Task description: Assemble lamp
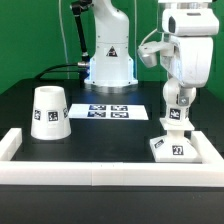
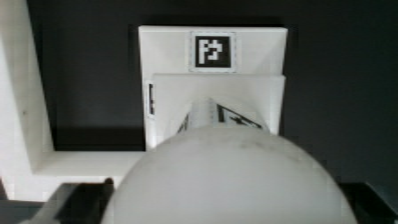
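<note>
Black tabletop (image 1: 110, 138) edged by white rails (image 1: 100, 176): gripper (image 1: 178, 101), fingers still open, is closing around the bulb (image 1: 176, 118), which stands upright on the base (image 1: 172, 149), shade (image 1: 48, 110) well apart.

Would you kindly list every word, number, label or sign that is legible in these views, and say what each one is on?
No words or numbers can be read anywhere.
Black-and-white square tags, patterns only, no letters: on the shade, the marker board, the base and the bulb.
A dark triangular sign on the arm's pedestal: its symbol is too small to read.
</note>
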Tool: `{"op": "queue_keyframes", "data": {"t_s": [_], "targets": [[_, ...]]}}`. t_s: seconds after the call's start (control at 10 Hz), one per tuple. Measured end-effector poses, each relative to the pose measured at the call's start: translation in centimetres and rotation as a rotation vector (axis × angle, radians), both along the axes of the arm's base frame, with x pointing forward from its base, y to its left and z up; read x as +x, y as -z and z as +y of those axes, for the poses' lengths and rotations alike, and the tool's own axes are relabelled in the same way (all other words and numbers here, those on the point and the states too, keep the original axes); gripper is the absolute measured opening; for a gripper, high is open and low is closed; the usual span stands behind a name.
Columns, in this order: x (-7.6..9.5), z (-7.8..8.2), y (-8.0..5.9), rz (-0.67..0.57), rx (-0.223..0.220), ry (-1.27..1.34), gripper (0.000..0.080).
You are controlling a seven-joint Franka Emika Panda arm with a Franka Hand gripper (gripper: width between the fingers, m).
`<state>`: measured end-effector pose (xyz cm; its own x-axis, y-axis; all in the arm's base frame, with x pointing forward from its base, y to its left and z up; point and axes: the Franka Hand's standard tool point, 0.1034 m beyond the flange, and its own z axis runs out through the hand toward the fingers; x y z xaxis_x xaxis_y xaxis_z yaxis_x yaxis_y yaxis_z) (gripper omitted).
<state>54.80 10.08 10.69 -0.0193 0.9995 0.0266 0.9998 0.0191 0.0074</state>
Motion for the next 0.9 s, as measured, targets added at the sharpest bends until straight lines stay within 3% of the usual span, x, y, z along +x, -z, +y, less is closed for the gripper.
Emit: {"op": "queue_keyframes", "data": {"t_s": [0.3,0.9], "targets": [[0.09,-0.52,0.0,0.002,0.003,0.072,0.0576],[0.0,-0.43,-0.04,0.033,0.002,0.733,0.0577]]}}
